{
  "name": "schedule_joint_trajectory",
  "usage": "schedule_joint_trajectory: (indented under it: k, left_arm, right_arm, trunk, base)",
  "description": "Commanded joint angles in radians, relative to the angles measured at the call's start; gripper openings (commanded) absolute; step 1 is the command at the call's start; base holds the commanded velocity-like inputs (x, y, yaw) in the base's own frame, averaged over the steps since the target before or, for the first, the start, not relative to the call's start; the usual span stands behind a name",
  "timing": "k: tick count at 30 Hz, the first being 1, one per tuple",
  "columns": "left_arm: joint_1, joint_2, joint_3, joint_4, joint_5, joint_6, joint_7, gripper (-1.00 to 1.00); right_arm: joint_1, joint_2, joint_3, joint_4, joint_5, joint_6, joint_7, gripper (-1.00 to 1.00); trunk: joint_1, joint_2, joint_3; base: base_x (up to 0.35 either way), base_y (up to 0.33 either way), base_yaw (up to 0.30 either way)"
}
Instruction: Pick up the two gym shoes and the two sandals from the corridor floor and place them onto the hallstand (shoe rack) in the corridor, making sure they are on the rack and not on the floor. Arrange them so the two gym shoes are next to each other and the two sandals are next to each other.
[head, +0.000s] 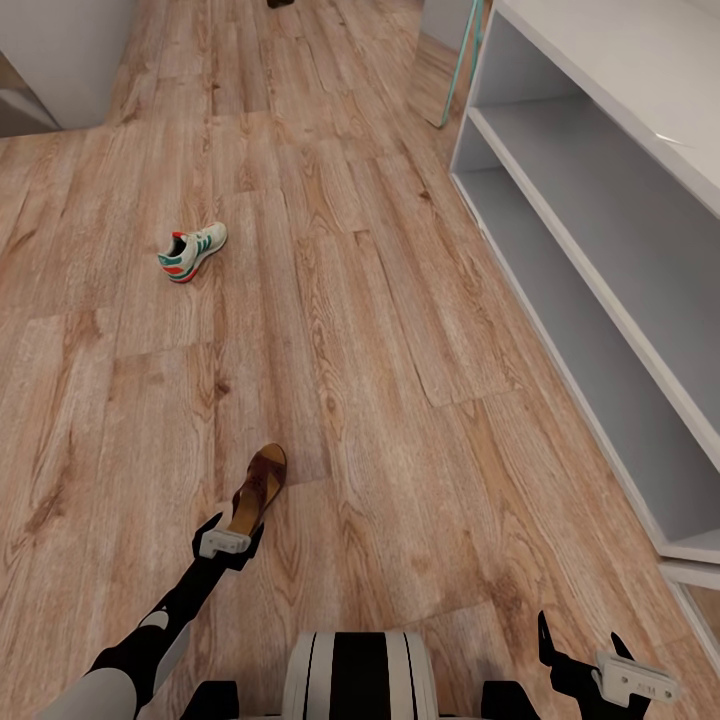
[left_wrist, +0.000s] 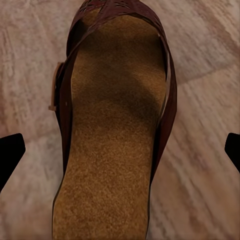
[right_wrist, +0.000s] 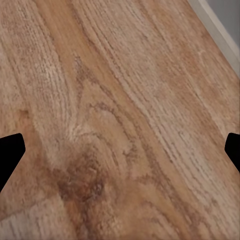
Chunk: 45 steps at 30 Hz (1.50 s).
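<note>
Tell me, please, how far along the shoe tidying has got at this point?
Nothing is done: the hallstand tiers in view hold no shoes. In hand: the open left gripper is over a sandal, not yet gripping. Left: that sandal, the gym shoe on the corridor floor, and their partners.

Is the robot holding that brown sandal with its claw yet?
No. The left claw is open above the sandal, its fingertips apart on either side. The right claw is open over bare floor.
</note>
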Motion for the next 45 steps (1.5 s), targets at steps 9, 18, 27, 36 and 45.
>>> schedule_joint_trajectory:
  k: [9, 18, 27, 36, 45]
  left_arm:
    - [-0.009, 0.000, 0.000, 0.000, 0.000, 0.000, 0.000, 1.00]
    - [-0.014, 0.000, 0.000, 0.000, 0.000, 0.000, 0.000, 1.00]
    - [-0.016, 0.001, 0.001, 0.000, 0.000, 0.000, 0.000, 1.00]
    - [-0.016, 0.001, 0.002, 0.001, 0.000, 0.000, 0.000, 1.00]
    - [-0.017, 0.002, 0.003, 0.001, 0.000, 0.000, 0.000, 1.00]
  right_arm:
    - [0.000, 0.000, 0.000, 0.000, 0.000, 0.000, 0.000, 1.00]
    - [0.000, 0.000, -0.001, 0.000, 0.000, 0.000, 0.000, 1.00]
    - [0.000, 0.000, -0.001, 0.001, 0.000, 0.000, 0.000, 1.00]
    - [0.000, 0.000, -0.001, 0.001, 0.000, 0.000, 0.000, 1.00]
    - [0.000, 0.000, -0.001, 0.002, 0.000, 0.000, 0.000, 1.00]
  trunk:
    - [0.000, 0.000, 0.000]
    - [0.000, 0.000, 0.000]
    - [0.000, 0.000, -0.002]
    - [0.000, 0.000, -0.009]
    - [0.000, 0.000, -0.021]
  base:
    - [0.000, 0.000, 0.000]
    - [0.000, 0.000, 0.000]
    - [0.000, 0.000, 0.000]
    - [0.000, 0.000, 0.000]
    - [0.000, 0.000, 0.000]
